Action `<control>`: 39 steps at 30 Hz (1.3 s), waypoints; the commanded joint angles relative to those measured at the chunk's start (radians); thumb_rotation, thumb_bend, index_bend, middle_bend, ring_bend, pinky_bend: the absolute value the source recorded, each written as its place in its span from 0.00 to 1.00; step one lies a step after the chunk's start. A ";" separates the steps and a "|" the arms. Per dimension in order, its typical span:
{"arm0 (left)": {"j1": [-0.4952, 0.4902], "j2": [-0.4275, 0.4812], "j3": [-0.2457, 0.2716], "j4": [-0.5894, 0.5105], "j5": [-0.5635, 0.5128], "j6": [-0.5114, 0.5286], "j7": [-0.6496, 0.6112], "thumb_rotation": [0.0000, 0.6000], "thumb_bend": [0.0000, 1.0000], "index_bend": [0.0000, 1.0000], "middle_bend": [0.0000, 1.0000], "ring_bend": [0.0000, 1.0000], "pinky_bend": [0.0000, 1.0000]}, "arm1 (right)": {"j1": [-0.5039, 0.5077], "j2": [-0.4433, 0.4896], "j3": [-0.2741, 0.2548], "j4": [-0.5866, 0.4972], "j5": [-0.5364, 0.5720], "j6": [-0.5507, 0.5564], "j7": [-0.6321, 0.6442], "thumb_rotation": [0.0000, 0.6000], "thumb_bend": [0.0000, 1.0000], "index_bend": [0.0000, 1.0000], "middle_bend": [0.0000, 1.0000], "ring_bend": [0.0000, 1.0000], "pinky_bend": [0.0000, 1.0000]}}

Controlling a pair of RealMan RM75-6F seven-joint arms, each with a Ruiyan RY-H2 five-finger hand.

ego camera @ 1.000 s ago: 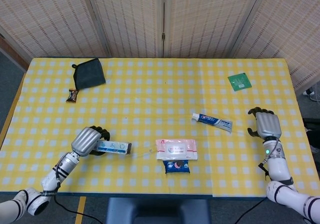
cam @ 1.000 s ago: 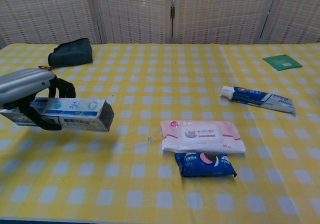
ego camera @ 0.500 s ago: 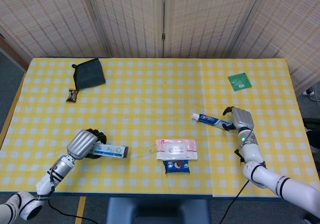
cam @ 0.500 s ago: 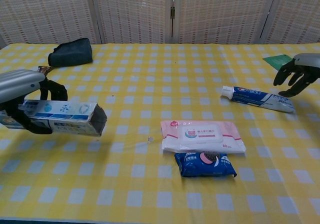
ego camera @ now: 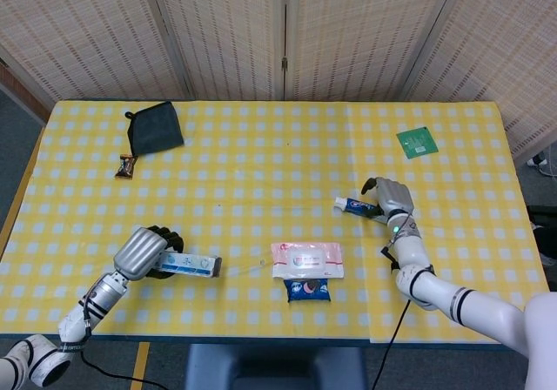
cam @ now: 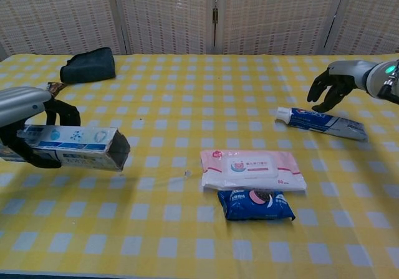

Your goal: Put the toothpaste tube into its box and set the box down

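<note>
My left hand (ego camera: pixel 144 251) (cam: pixel 26 122) grips the white and blue toothpaste box (ego camera: pixel 193 265) (cam: pixel 73 147) near the table's front left. The box is held level above the cloth, its open dark end (cam: pixel 121 155) facing right. The toothpaste tube (ego camera: pixel 355 205) (cam: pixel 322 121) lies flat at the right, cap end to the left. My right hand (ego camera: pixel 392 199) (cam: pixel 340 83) hovers over the tube's middle with its fingers apart and curled downward, holding nothing. In the head view it hides the tube's right part.
A pink wet-wipes pack (ego camera: pixel 306 259) (cam: pixel 252 169) and a blue cookie packet (ego camera: pixel 308 290) (cam: pixel 255 204) lie between the hands. A dark pouch (ego camera: pixel 154 129) (cam: pixel 88 65) and a snack bar (ego camera: pixel 127 165) sit far left; a green card (ego camera: pixel 417 141) (cam: pixel 352 76) far right.
My right hand has come in from the right edge, leftward, to above the tube. The left hand has shifted the box slightly left and nearer the front.
</note>
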 commanded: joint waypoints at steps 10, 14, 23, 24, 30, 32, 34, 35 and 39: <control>0.004 0.004 -0.002 -0.003 0.010 0.010 -0.008 1.00 0.18 0.59 0.54 0.46 0.51 | 0.057 -0.048 -0.058 0.025 0.059 0.057 -0.097 1.00 0.41 0.42 0.30 0.26 0.25; 0.007 0.010 -0.002 -0.007 0.009 0.012 -0.010 1.00 0.18 0.59 0.54 0.46 0.51 | 0.071 -0.068 -0.064 0.039 0.061 0.059 -0.111 1.00 0.41 0.42 0.30 0.26 0.25; 0.008 0.019 -0.002 -0.019 0.013 0.011 -0.009 1.00 0.17 0.59 0.54 0.46 0.51 | 0.099 -0.101 -0.069 0.057 0.074 0.088 -0.156 1.00 0.41 0.42 0.29 0.25 0.25; 0.006 0.021 0.000 -0.020 0.016 0.008 -0.012 1.00 0.17 0.59 0.54 0.46 0.51 | 0.103 -0.105 -0.071 0.060 0.077 0.091 -0.165 1.00 0.41 0.42 0.29 0.25 0.25; 0.007 0.026 -0.001 -0.025 0.015 0.007 -0.012 1.00 0.17 0.59 0.54 0.46 0.51 | 0.124 -0.131 -0.074 0.084 0.094 0.113 -0.212 1.00 0.41 0.42 0.28 0.24 0.24; 0.008 0.027 -0.002 -0.025 0.015 0.009 -0.014 1.00 0.17 0.59 0.54 0.46 0.51 | 0.125 -0.136 -0.073 0.089 0.101 0.113 -0.221 1.00 0.41 0.42 0.28 0.24 0.24; 0.009 0.028 -0.002 -0.023 0.014 0.008 -0.016 1.00 0.17 0.59 0.54 0.46 0.51 | 0.126 -0.140 -0.073 0.093 0.105 0.114 -0.229 1.00 0.41 0.42 0.28 0.24 0.24; 0.009 0.029 -0.002 -0.023 0.014 0.007 -0.018 1.00 0.17 0.59 0.54 0.46 0.51 | 0.126 -0.143 -0.072 0.095 0.104 0.114 -0.230 1.00 0.41 0.42 0.28 0.24 0.24; 0.009 0.031 -0.001 -0.020 0.017 0.009 -0.028 1.00 0.17 0.59 0.54 0.46 0.51 | 0.125 -0.152 -0.068 0.102 0.103 0.113 -0.233 1.00 0.41 0.42 0.29 0.24 0.24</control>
